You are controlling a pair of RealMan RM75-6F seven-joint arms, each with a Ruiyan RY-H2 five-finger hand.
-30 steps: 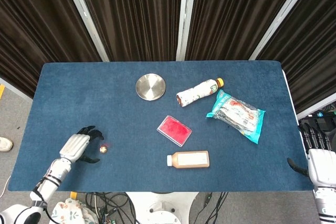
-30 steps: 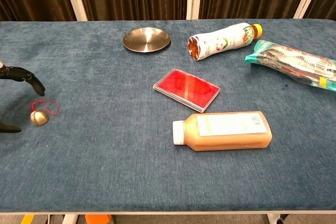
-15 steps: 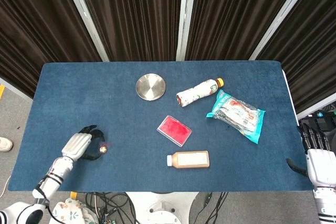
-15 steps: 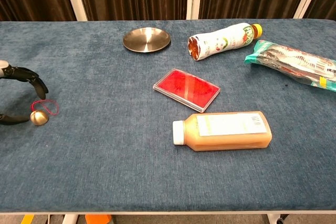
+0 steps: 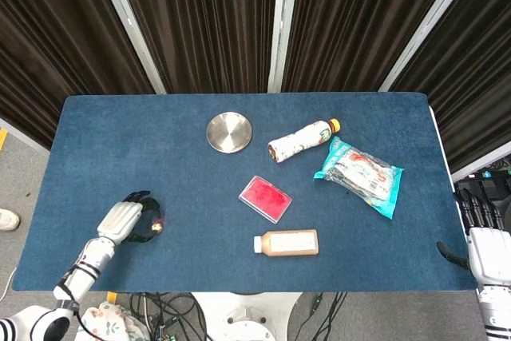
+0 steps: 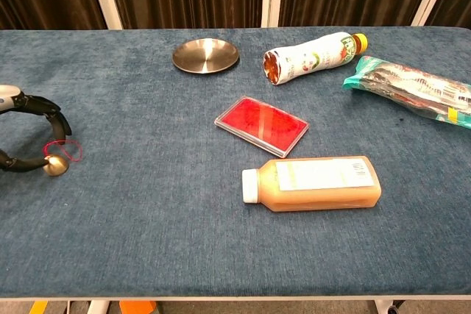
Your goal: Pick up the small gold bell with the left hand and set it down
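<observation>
Resting on the blue table [image 6: 147, 240], your small gold bell [image 6: 54, 167] is a round, shiny brass-coloured ball with a thin red cord loop [image 6: 71, 149] attached at its top and lying on the cloth behind it. You will find it far to the left of the red flat case [image 6: 261, 126], near the table's left front area.

Your left hand [image 6: 26, 134] is at the bell. Its dark fingers [image 6: 53, 114] arch over the cord from behind, and the thumb [image 6: 22, 163] reaches the bell's left side from below. In the chest view the thumb tip appears to touch the bell; whether the fingers press it from the other side cannot be told. The bell sits on the cloth, not lifted.

Your right hand [image 5: 483, 237] hangs off the table's edge, well to the right of the red flat case, with its fingers apart and nothing in it.

Other items relative to the red flat case:
- orange juice bottle [image 6: 313, 182], lying on its side just in front;
- round metal dish [image 6: 205, 55], behind and to the left;
- yoghurt drink bottle [image 6: 313, 56], lying behind and to the right;
- teal snack packet [image 6: 412, 90], far right.
</observation>
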